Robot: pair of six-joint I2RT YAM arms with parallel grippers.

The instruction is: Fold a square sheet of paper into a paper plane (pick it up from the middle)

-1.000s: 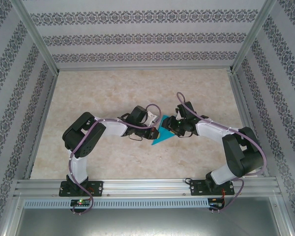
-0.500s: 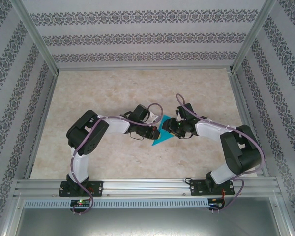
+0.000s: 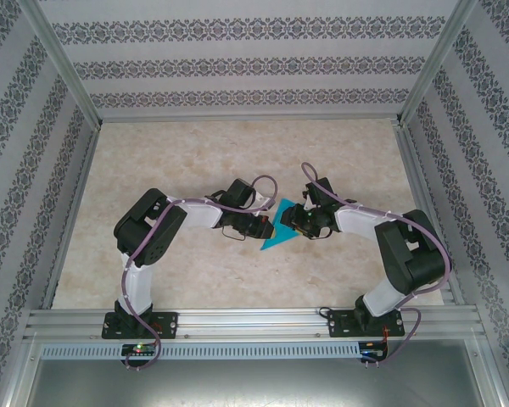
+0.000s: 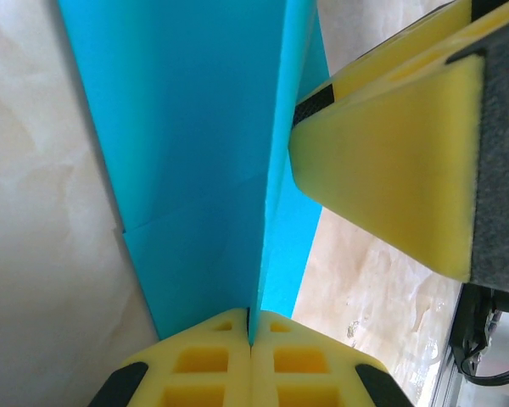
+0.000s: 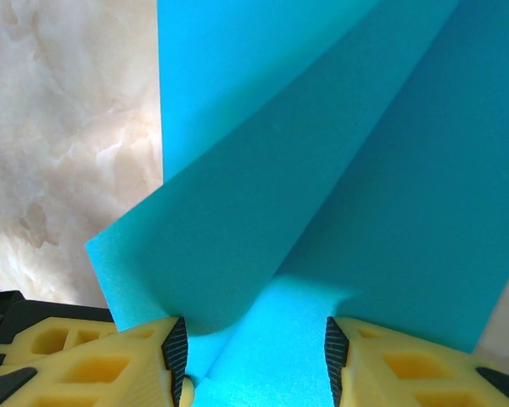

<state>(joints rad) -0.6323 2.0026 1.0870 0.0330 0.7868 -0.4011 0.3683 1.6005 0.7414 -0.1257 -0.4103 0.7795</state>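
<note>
Evidently left gripper (image 4: 250,331) pinched the sheet (image 4: 195,153) at its crease; right gripper (image 5: 254,343) straddled it, jaws spread. We feared a tug skewing the fold.

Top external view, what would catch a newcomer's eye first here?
The folded teal-blue paper, the one bright thing on the pale marbled table, lies mid-table between both arms. The left gripper is shut on its crease; the right gripper straddles it, jaws apart.
</note>
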